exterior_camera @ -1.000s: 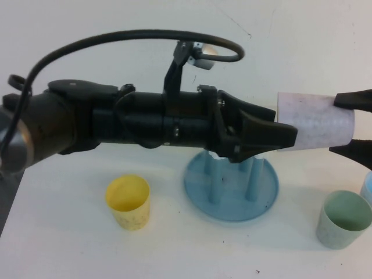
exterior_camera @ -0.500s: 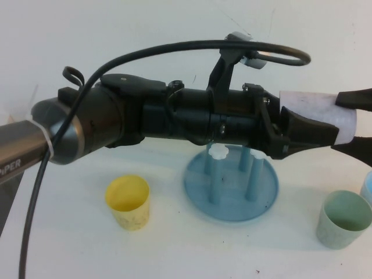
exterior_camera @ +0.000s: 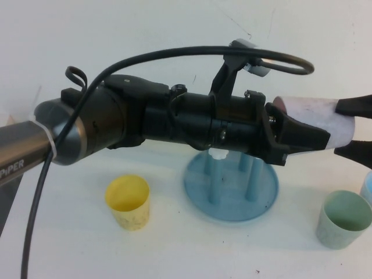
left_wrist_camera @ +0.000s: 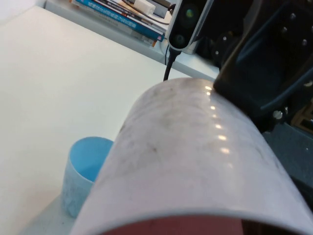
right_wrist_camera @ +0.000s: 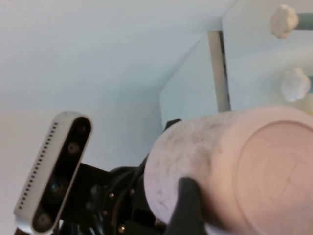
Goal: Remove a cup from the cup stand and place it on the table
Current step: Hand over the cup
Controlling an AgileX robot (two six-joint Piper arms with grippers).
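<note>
The pale pink cup (exterior_camera: 317, 113) lies on its side in the air above the right edge of the blue cup stand (exterior_camera: 232, 203). My right gripper (exterior_camera: 338, 128) holds its base end, one finger above and one below. In the right wrist view a black finger (right_wrist_camera: 188, 208) presses on the cup's wall (right_wrist_camera: 230, 156). My left gripper (exterior_camera: 311, 138) reaches across from the left and sits at the cup's mouth end, overlapping its front. The cup fills the left wrist view (left_wrist_camera: 195, 161), and this hides that gripper there. All the stand's pegs are bare, and two white caps (right_wrist_camera: 284, 20) show.
A yellow cup (exterior_camera: 128, 200) stands on the white table (exterior_camera: 186, 250) left of the stand. A pale green cup (exterior_camera: 344, 218) stands at the right, with a blue cup (exterior_camera: 367, 189) behind it at the frame edge, also in the left wrist view (left_wrist_camera: 85, 169).
My left arm has moved right, bringing its gripper up to the cup's mouth. The cup has tilted a little, mouth end lower. The right gripper keeps its hold.
</note>
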